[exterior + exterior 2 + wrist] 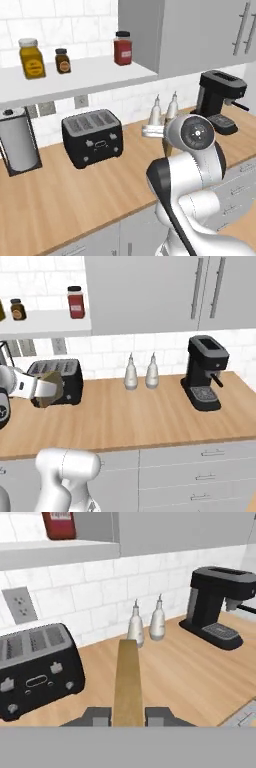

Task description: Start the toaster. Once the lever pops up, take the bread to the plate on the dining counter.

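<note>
The black four-slot toaster [92,137] [59,377] [37,667] stands on the wood worktop against the tiled wall, its slots looking empty. My gripper [127,717] [44,389] hovers over the worktop just right of the toaster, shut on the bread [127,679] [51,389]. I see the tan slice edge-on between the fingertips [97,716], pointing towards the wall. In the left base view the arm hides most of the hand, and a sliver of bread [166,145] shows behind it. The plate and the dining counter are out of view.
A black coffee machine [220,97] [205,373] [217,604] stands at the right. Two white bottles [164,114] [141,372] [147,622] sit by the wall. A shelf [75,79] with jars and grey cabinets [150,291] hang above. A paper towel roll stands left of the toaster.
</note>
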Controlling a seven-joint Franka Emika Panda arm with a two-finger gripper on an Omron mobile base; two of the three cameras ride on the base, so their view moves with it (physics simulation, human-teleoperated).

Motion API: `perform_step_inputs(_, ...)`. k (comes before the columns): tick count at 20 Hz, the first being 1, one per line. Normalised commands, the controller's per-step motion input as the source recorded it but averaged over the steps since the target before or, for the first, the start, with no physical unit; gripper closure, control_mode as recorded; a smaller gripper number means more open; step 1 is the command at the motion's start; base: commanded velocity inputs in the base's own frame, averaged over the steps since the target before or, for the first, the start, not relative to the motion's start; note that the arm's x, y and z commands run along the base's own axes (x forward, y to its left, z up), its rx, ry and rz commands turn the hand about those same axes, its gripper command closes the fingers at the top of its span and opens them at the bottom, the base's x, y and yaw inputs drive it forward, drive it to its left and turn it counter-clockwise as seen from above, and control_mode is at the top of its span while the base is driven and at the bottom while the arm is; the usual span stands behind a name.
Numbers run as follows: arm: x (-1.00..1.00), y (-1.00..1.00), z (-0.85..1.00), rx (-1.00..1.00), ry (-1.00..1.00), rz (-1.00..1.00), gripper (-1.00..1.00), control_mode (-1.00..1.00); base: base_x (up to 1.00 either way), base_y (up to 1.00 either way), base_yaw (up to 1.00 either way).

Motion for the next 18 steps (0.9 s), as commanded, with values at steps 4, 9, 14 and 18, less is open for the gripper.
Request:
perform_step_inputs(4, 0.00, 0.00, 0.00, 0.00, 0.00, 0.00, 1.00, 1.00, 0.00, 0.00, -0.97)
perform_step_inputs(9, 0.00, 0.00, 0.00, 0.00, 0.00, 0.00, 1.00, 1.00, 0.01, 0.00, -1.00)
perform_step_inputs(14, 0.00, 0.00, 0.00, 0.00, 0.00, 0.00, 1.00, 1.00, 0.13, -0.12, -0.94)
perform_step_inputs(18, 0.00, 0.00, 0.00, 0.00, 0.00, 0.00, 1.00, 1.00, 0.22, -0.33, -0.81)
